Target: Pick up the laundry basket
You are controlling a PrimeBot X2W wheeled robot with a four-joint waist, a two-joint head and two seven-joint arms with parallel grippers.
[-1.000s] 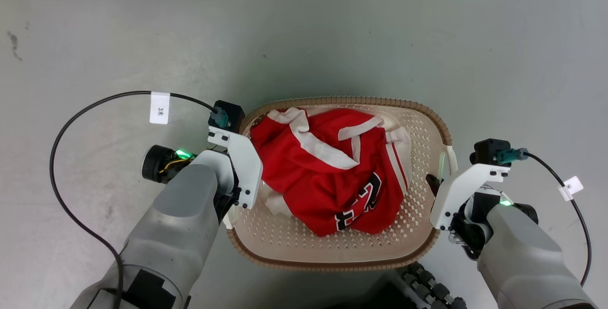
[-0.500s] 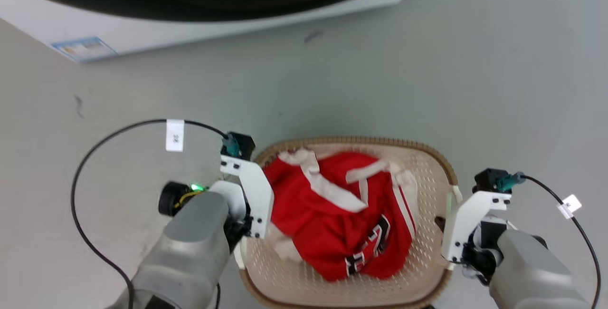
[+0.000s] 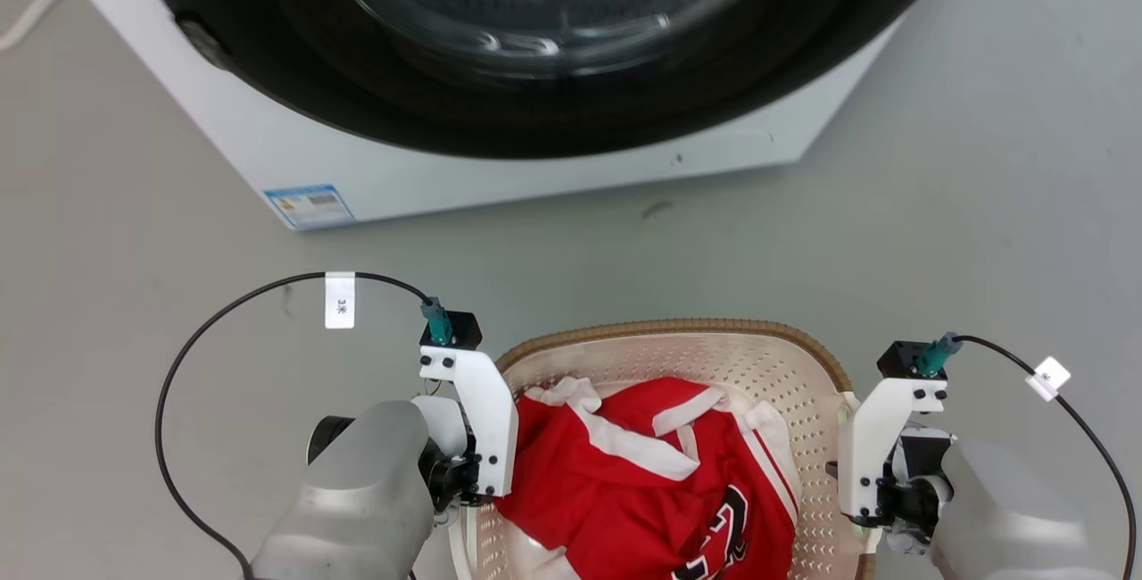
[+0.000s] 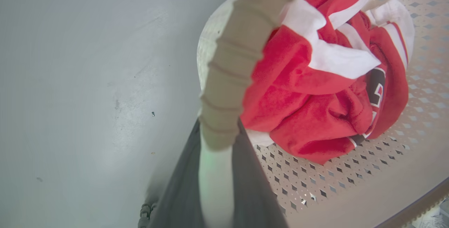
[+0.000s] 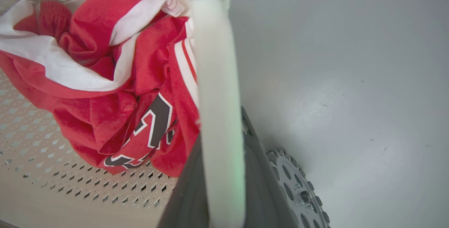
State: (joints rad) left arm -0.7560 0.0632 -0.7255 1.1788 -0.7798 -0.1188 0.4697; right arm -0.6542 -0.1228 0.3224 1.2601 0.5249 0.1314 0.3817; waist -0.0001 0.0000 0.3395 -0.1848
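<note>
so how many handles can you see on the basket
2 on the basket: the left handle, held by the left gripper, and the right handle, held by the right gripper.

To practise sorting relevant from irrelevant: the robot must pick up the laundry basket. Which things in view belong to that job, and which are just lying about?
Belonging to the job: laundry basket; left gripper and right gripper, each closed on a side handle.
Just there: red jersey in the basket; washing machine; floor.
</note>
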